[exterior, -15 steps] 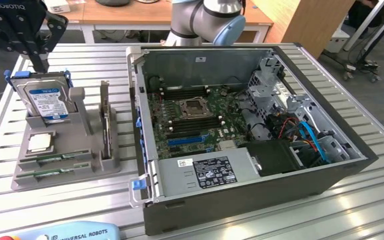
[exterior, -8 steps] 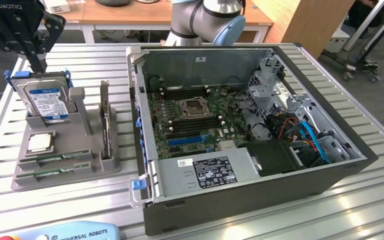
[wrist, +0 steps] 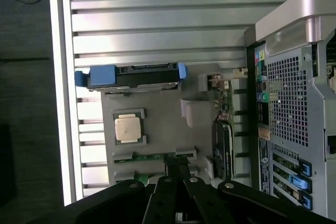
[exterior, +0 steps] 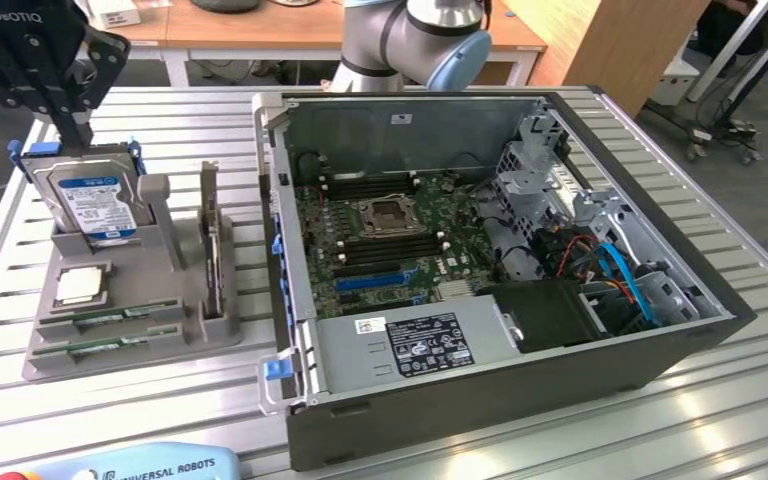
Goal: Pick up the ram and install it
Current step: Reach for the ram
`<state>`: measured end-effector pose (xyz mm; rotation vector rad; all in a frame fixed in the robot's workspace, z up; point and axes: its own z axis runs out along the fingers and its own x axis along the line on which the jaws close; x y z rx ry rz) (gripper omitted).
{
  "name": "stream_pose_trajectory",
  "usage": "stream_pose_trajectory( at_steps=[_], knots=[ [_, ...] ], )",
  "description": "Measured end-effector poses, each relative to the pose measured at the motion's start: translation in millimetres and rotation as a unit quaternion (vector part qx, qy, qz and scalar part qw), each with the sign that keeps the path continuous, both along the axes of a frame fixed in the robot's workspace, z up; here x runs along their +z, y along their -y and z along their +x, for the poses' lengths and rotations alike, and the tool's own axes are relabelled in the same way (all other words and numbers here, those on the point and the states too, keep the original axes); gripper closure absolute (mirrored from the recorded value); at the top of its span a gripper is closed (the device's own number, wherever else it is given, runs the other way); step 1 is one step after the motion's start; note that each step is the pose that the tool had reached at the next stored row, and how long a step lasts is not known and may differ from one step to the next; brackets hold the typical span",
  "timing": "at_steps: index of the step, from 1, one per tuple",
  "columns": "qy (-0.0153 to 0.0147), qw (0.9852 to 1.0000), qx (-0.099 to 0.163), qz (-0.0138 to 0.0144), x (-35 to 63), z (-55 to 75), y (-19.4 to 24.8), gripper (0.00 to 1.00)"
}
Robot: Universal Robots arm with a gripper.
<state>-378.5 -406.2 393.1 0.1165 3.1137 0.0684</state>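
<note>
Nearest in the exterior view, a blue-and-grey control pendant [exterior: 131,465] is lying at the front edge of the slatted metal table [exterior: 718,400]. Behind it, a grey holder [exterior: 144,285] is sitting on the exterior view's left, just beside the open computer case [exterior: 518,400]. The ram [exterior: 124,318] is standing on edge in a slot at the holder's near end, and a second stick [exterior: 101,346] is standing in the slot in front of it. A square silver chip [exterior: 80,285] is resting just behind them. A hard drive [exterior: 91,200] with a blue label is standing on edge at the holder's far end. The gripper [exterior: 80,135] is hanging above the holder by the drive, its fingers pressed together and pinching nothing. In the wrist view its fingertips [wrist: 170,163] are overlapping one end of the ram [wrist: 149,156]. Inside the case, the green motherboard [exterior: 384,230] is lying exposed. The arm [exterior: 411,40] is rising beyond the case.
</note>
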Motion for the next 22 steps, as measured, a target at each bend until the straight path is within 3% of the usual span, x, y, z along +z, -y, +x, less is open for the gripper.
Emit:
stream_pose_trajectory(
  at_steps=[7,11,22],
  knots=[
    [0.0000,1.0000,0.000,-0.0001,0.0,0.0,13.5,0.90],
    [0.0000,1.0000,0.000,-0.0001,0.0,0.0,18.8,0.90],
    [0.0000,1.0000,0.001,-0.0001,0.0,0.0,20.0,0.90]
  ],
)
